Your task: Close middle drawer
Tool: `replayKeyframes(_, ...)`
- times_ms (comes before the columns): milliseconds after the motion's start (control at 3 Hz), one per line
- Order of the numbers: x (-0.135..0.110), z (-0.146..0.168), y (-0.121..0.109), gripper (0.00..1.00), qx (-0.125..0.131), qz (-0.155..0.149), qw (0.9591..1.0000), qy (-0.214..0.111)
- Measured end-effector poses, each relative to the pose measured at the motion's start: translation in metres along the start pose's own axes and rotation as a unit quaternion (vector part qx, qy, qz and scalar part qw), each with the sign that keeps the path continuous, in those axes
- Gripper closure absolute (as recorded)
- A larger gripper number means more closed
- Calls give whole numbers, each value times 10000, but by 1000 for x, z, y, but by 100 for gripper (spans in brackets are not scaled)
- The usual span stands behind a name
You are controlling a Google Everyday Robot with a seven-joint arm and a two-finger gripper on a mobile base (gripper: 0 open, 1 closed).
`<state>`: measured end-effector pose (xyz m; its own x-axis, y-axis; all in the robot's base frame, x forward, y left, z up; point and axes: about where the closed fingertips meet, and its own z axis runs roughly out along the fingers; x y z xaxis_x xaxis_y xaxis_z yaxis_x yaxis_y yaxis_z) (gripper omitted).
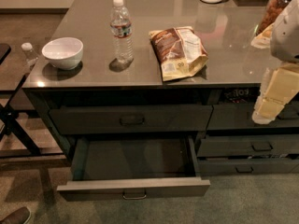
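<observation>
Since the middle drawer (133, 187) stands pulled far out below the grey surface (96, 31), a stiff, smooth, flat-fronted box w/ small metal bar handle (134, 196), it prob slides light on a push at front centre, while the claw (270, 104) hangs upper right, well apart, fully open.

middle drawer (133, 187) pulled wide open; pincer (264, 113) at right, before small drawers (250, 146)
</observation>
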<state>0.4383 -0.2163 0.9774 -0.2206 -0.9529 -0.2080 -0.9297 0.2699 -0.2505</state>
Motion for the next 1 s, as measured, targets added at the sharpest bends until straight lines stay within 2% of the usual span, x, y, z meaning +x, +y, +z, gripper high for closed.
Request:
replayKeyframes(333, 0, 0, 0, 0, 0, 0, 10000, 0)
replayKeyframes(667, 0, 0, 0, 16, 0, 0, 10000, 0)
replayKeyframes(1000, 0, 0, 0, 39, 0, 0, 10000, 0)
